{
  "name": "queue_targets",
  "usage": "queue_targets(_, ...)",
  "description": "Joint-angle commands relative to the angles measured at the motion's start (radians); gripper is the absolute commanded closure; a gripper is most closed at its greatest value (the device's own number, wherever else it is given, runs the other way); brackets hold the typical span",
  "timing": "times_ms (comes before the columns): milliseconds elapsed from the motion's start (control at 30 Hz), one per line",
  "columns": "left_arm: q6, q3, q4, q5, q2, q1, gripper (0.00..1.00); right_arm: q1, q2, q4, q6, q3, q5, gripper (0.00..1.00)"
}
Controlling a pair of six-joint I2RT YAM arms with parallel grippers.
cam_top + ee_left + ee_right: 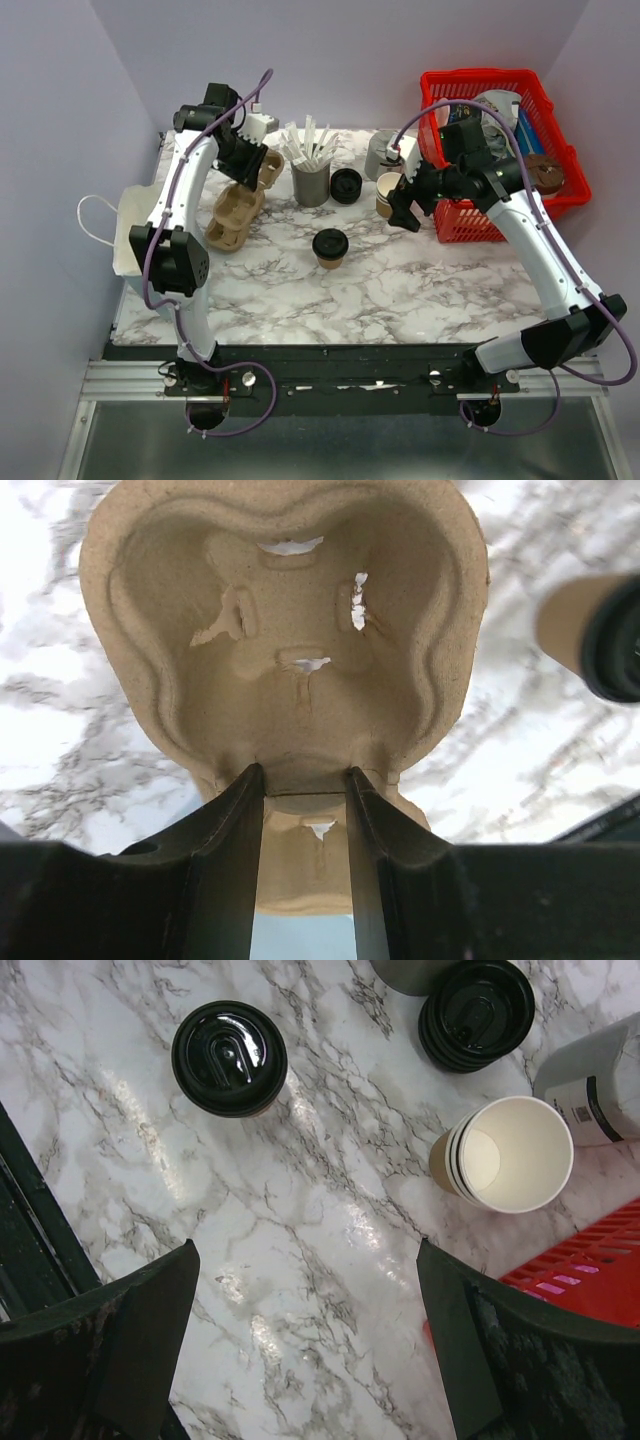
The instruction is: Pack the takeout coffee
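The takeout coffee [330, 247], a tan paper cup with a black lid, stands upright mid-table. It also shows in the right wrist view [229, 1057] and at the edge of the left wrist view [600, 630]. My left gripper [250, 150] is at the back left, shut on the rim of a tan pulp cup carrier [300, 660], with the fingers [235, 820] pinching its edge. The held carrier [268, 165] is off the table. My right gripper [308, 1255] is open and empty above bare marble, right of the coffee [403, 212].
Another pulp carrier [235, 215] lies at the left. A white paper bag [125, 230] sits at the left edge. At the back are a grey holder of stirrers [311, 180], a lid stack [346, 185], a lidless cup stack [389, 195] and a grey canister [380, 155]. A red basket [500, 150] stands at the right.
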Motion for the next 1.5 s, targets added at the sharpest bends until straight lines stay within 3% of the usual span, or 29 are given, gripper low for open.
queue_targets(0,0.038,-0.141,-0.073,0.064,-0.152,-0.073,1.00,-0.001,-0.066,-0.003,0.005,-0.004,0.019,0.02)
queue_targets(200,0.081,-0.362,-0.055,0.090,-0.348,-0.241,1.00,-0.004,-0.157,0.063,0.086,0.014,0.135,0.01)
queue_targets(400,0.038,-0.439,0.048,0.070,-0.441,-0.485,1.00,-0.013,-0.241,0.204,0.278,0.082,0.463,0.00)
queue_targets(433,0.031,-0.433,0.065,0.069,-0.436,-0.555,1.00,-0.016,-0.244,0.211,0.298,0.108,0.562,0.00)
queue_targets(633,-0.115,-0.356,0.197,0.013,-0.318,-0.777,1.00,-0.090,-0.246,0.241,0.356,0.163,0.797,0.00)
queue_targets(800,-0.290,-0.211,0.289,-0.118,-0.133,-0.942,1.00,-0.139,-0.253,0.277,0.349,0.165,0.919,0.00)
queue_targets(967,-0.532,-0.077,0.317,-0.154,0.033,-0.960,1.00,-0.143,-0.286,0.284,0.347,0.154,0.947,0.00)
queue_targets(1133,-0.763,-0.121,0.350,-0.186,0.107,-0.967,1.00,-0.147,-0.325,0.277,0.335,0.140,0.919,0.00)
queue_targets(1233,-0.830,-0.131,0.400,-0.125,0.136,-0.966,1.00,-0.147,-0.342,0.263,0.337,0.130,0.902,0.00)
queue_targets(1433,-0.966,-0.075,0.430,-0.175,0.210,-0.937,1.00,-0.150,-0.378,0.252,0.349,0.064,0.884,0.00)
queue_targets(1467,-0.988,-0.081,0.436,-0.166,0.219,-0.934,0.96,-0.147,-0.382,0.254,0.355,0.056,0.876,0.00)
